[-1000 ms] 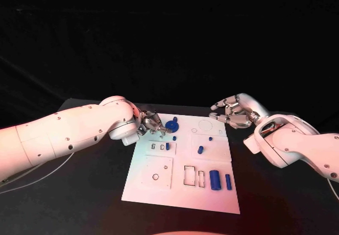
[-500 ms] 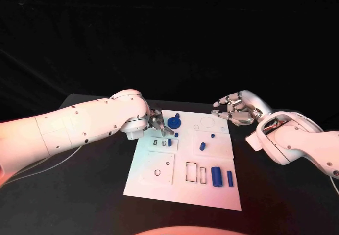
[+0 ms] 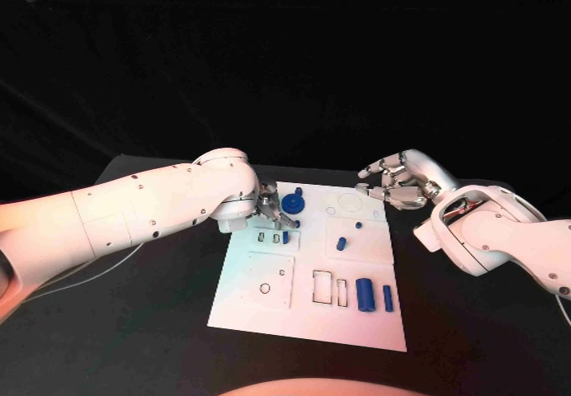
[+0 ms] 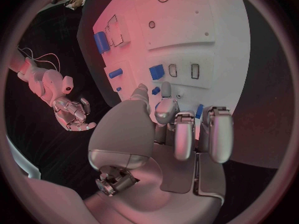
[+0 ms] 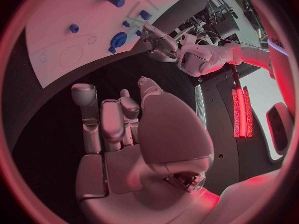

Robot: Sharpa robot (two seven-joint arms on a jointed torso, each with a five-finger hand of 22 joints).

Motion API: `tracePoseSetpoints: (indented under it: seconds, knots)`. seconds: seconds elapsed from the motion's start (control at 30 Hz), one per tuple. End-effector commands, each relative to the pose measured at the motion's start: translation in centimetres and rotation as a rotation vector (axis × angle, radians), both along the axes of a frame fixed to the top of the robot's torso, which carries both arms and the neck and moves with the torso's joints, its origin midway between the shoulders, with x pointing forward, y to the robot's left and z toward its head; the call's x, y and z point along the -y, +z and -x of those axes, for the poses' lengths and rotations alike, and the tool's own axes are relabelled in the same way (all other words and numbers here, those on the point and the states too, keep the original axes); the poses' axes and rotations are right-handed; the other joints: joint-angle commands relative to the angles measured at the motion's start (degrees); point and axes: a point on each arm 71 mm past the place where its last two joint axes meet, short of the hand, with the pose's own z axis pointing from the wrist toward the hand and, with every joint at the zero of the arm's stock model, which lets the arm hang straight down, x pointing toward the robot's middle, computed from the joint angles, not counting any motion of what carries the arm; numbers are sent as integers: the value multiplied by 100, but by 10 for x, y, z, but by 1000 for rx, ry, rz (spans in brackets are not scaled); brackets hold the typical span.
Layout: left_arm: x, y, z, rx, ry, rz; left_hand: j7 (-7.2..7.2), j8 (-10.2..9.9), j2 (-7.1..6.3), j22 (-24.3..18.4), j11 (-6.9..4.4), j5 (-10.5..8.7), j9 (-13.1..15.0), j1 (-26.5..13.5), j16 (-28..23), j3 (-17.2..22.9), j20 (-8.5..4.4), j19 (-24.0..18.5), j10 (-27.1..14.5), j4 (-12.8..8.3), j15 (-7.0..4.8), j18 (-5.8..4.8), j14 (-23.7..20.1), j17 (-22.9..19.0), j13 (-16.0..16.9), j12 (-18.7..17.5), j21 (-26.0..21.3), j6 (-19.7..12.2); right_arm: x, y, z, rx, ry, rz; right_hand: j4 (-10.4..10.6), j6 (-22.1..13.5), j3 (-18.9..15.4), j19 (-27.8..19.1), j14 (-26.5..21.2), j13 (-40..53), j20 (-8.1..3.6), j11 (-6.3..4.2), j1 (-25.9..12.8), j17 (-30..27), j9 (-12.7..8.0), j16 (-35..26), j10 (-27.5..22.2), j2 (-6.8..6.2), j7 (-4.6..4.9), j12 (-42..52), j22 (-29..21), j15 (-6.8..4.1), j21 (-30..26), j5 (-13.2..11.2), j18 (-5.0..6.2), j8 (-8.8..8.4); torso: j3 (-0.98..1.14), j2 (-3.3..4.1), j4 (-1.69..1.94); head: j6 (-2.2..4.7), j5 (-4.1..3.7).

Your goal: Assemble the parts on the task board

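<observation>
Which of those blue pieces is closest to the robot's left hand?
The small blue peg next to the round blue part at the board's far end, right beside the left hand; the other blue pieces lie farther down the board.

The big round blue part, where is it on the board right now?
In the head view the round blue part sits at the white task board's far left corner, right beside the left hand's fingertips.

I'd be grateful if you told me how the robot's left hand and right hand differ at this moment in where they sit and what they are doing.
The left hand hangs over the task board, its fingertips down beside the round blue part at the far edge; the right hand hovers off the board's far right corner, over the black table. The left hand's fingers point down at the parts; the right hand's fingers curl loosely, holding nothing. Both are silver hands on white arms.
</observation>
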Motion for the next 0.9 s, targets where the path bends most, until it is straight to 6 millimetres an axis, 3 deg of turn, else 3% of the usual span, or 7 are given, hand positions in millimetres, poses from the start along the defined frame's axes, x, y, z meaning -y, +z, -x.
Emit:
tracePoseSetpoints:
  seconds: [0.03, 0.47, 0.9]
  knots:
    - [1, -1, 0, -21, 6, -47, -3, 34, 35, 916, -1, -16, 15, -8, 14, -40, -22, 274, 20, 11, -21, -52, 601, 1507, 4, 15, 27, -33, -1, 1, 0, 15, 7, 14, -1, -17, -13, -57, -27, -21, -2, 4, 11, -22, 0, -34, -43, -54, 13, -37, -26, -6, -46, 43, 107, 32, 4, 31, 1, -17, -2]
    - [6, -4, 1, -44, -10, -51, -7, 57, 40, 936, -3, -13, 75, -1, 14, -68, -22, 286, 14, 4, -21, -56, 601, 1507, 21, 28, 36, -46, -1, 1, 0, 14, 2, 8, 2, -14, -12, -73, -37, -50, -1, 5, 7, -50, 1, -65, -65, -53, 13, -63, -49, -5, -84, 52, 112, 36, 13, 25, -11, -51, -5]
    - [7, -5, 2, -65, -28, -62, -21, 122, 81, 953, -15, -7, 229, 115, 14, -82, -25, 293, 14, -11, -30, -58, 601, 1507, 63, 64, 43, -78, -1, 0, 0, 12, -1, 8, -12, -11, 2, -95, -52, -91, 0, 1, 35, -92, 2, -119, -89, -56, 9, -98, -86, -6, -151, 68, 121, 45, 13, 22, 5, -55, -9]
